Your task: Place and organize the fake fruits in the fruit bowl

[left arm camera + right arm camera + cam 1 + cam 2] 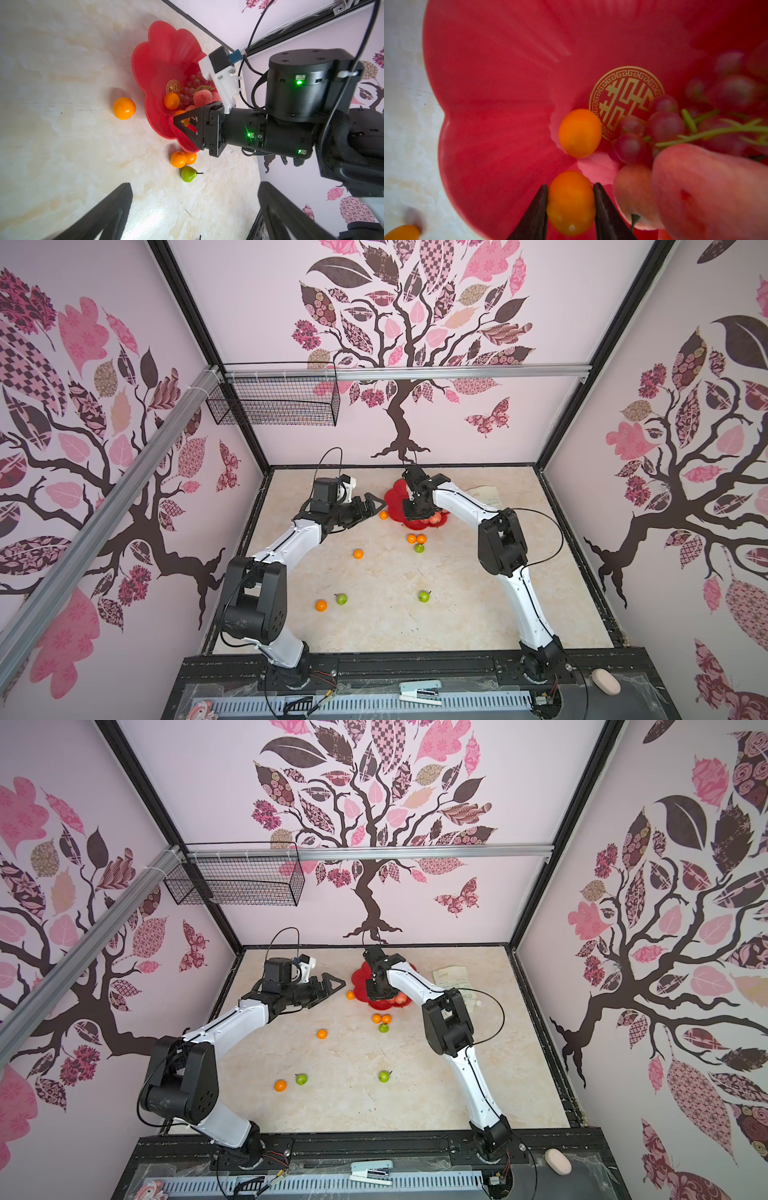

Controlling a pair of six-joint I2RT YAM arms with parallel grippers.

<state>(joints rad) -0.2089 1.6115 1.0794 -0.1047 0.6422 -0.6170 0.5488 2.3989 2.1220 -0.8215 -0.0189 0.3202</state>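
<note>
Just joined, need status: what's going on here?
The right gripper holds a small orange plastic ball over the shallow red flower-shaped bowl, which contains another orange ball, a dark red grape bunch and pink peaches. The left gripper hovers open beside the bowl. Five orange balls and three green pears lie loose on the table.

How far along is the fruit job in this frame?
Done: a grape bunch, peaches and one orange lie in the red bowl. In hand: the right gripper holds a second orange low over the bowl; the left gripper hangs open and empty beside it. Left: five oranges and three green fruits are on the table, outside the bowl.
</note>
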